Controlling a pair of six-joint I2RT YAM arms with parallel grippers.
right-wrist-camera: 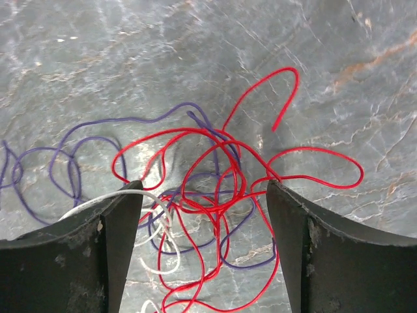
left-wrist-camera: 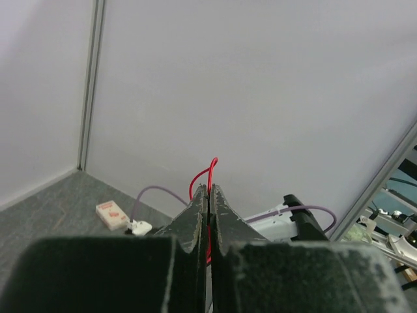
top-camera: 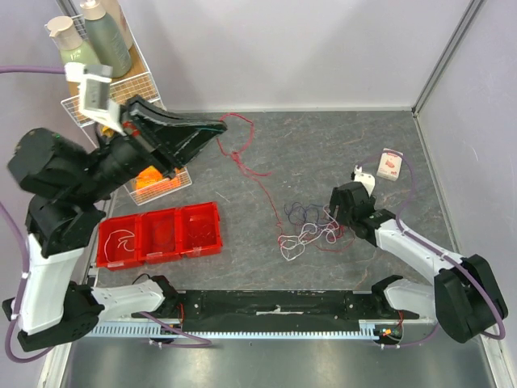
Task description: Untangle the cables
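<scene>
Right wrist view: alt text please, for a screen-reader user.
The right gripper, jaws open, straddles a knot of thin red, purple and white cables lying on a grey marbled table. A loose red end curls away beyond the knot, and purple loops trail toward the picture's left edge.

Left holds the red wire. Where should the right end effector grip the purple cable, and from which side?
I'd grip the purple cable at its lone loops, left in the right wrist view, clear of red cable and white cable. It lies flat on the table, so bring the right end effector straight down, straddling one strand.
</scene>
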